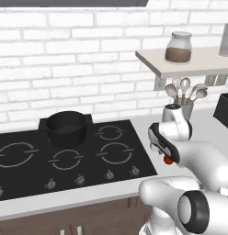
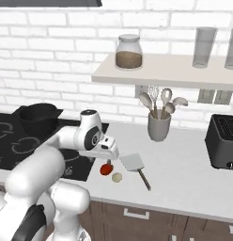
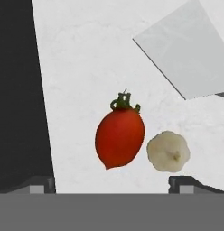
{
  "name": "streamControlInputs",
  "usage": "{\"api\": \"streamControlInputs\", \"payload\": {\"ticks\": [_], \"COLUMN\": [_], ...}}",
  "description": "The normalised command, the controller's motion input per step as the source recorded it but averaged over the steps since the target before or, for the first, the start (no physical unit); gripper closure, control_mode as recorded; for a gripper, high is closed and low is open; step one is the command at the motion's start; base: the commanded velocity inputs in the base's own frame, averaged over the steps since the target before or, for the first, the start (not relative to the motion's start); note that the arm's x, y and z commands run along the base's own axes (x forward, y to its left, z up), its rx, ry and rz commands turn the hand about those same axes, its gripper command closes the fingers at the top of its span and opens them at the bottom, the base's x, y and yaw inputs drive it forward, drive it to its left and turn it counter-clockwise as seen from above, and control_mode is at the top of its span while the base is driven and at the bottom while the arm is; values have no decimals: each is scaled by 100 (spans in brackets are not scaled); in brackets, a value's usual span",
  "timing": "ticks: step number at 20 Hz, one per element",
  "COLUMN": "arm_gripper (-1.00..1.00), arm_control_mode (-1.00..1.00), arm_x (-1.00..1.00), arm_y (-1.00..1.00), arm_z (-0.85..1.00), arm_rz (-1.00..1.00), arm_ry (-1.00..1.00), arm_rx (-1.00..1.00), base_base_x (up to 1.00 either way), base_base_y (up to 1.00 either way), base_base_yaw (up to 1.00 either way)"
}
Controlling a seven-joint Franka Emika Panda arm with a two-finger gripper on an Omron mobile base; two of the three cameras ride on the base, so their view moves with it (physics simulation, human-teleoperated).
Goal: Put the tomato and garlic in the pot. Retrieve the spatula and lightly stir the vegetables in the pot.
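Claw (image 3: pixel 111 182) wide, empty, above tomato (image 3: pixel 119 138) on bench (image 3: pixel 86 54), garlic (image 3: pixel 168 151) just beside, spatula (image 2: pixel 132 162) near. Tomato prob. soft, smooth, rolls; grip across its mid, gently. Pot (image 1: pixel 66 127) on hob.

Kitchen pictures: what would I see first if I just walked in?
Probably the bright red tomato on the white counter, with the pale garlic right beside it. The big white robot arm leans over them, its open gripper just above. The flat grey spatula lies close by.
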Motion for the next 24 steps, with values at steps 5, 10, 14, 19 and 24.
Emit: {"api": "streamControlInputs", "payload": {"ticks": [5,10,14,19,24], "arm_gripper": [-100,-100,-100,-100,100], "arm_control_mode": [-100,-100,-100,-100,-100], "arm_x": [0,6,11,23,16], "arm_y": [-15,-8,-14,-4,0], "arm_z": [-46,-33,-25,-4,-3], "arm_rz": [0,0,0,0,0], "arm_ry": [1,0,0,0,0], "arm_rx": [0,0,0,0,0], "base_base_x": [0,0,0,0,0], "base_base_y": [0,0,0,0,0], "base_base_yaw": [0,0,0,0,0]}}
